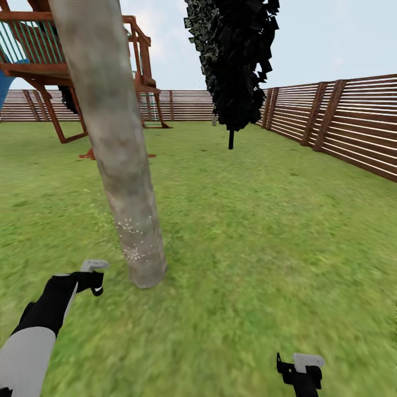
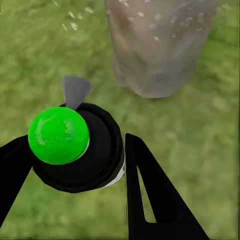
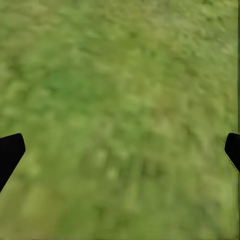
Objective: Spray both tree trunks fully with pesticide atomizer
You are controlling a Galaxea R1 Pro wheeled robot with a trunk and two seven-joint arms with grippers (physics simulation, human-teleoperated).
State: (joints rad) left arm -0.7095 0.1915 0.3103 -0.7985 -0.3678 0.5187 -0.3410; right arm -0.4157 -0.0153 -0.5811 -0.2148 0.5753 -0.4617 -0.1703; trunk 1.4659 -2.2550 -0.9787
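- A green lawn (image 1: 248,231) lay inside a brown slat fence (image 1: 353,124).
- The left pincer (image 2: 75,160) was clamped on the pesticide atomizer (image 2: 80,150), near the tree trunk (image 1: 118,165), which bore whitish specks (image 1: 129,240).
- The right pincer (image 3: 120,150) hung apart over grass.

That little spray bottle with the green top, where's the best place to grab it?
Around its round black body, from the sides. The left gripper already has the atomizer so, one finger on each flank, leaving the grey nozzle facing the trunk.

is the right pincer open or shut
Open: in the right wrist view the right pincer's fingertips sit far apart, with grass between them.
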